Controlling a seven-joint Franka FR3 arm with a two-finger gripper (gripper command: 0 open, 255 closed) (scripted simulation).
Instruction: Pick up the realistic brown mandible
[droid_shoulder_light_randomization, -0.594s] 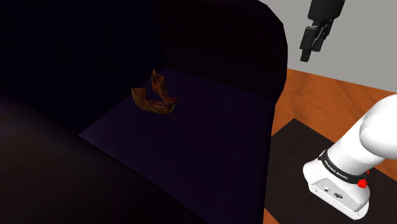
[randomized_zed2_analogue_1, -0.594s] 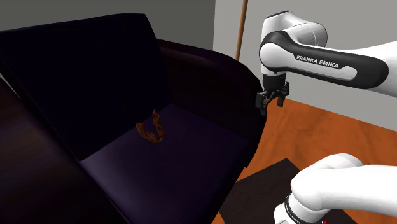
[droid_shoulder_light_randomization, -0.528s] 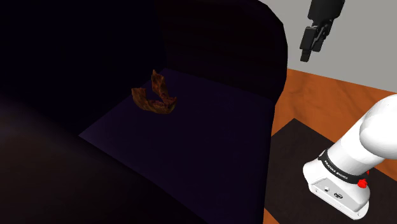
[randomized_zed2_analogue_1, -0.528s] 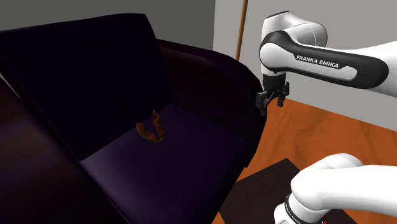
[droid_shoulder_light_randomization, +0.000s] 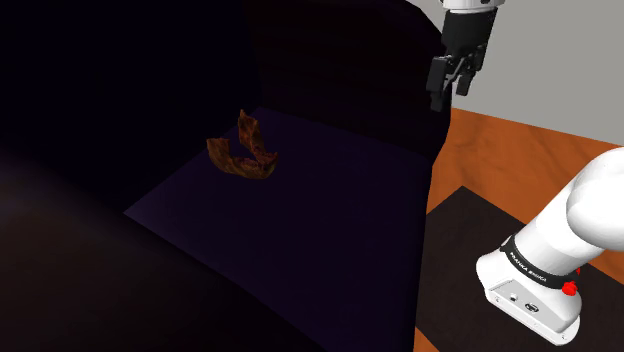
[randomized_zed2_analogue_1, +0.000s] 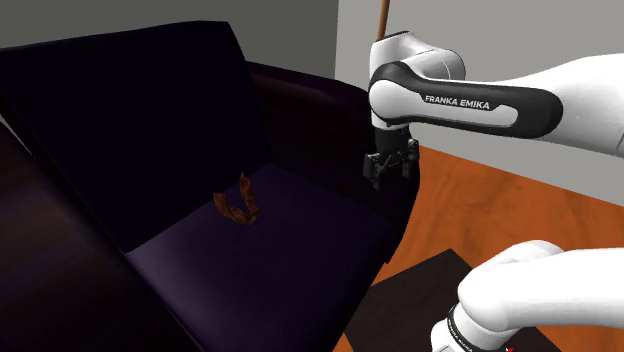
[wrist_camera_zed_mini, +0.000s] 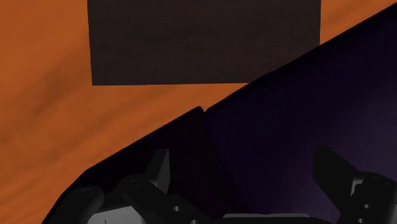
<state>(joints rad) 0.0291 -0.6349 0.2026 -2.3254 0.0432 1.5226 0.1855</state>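
Well, the brown mandible (droid_shoulder_light_randomization: 243, 155) lies on the seat (droid_shoulder_light_randomization: 320, 210) of a dark purple armchair, toward the seat's back edge, near the backrest. The black gripper (droid_shoulder_light_randomization: 447, 92) hangs over the armrest (randomized_zed2_analogue_1: 320, 110), well apart from the bone. Its fingers are spread wide and empty, with the orange floor (wrist_camera_zed_mini: 44, 95) and a dark mat (wrist_camera_zed_mini: 203, 38) off beyond the chair.
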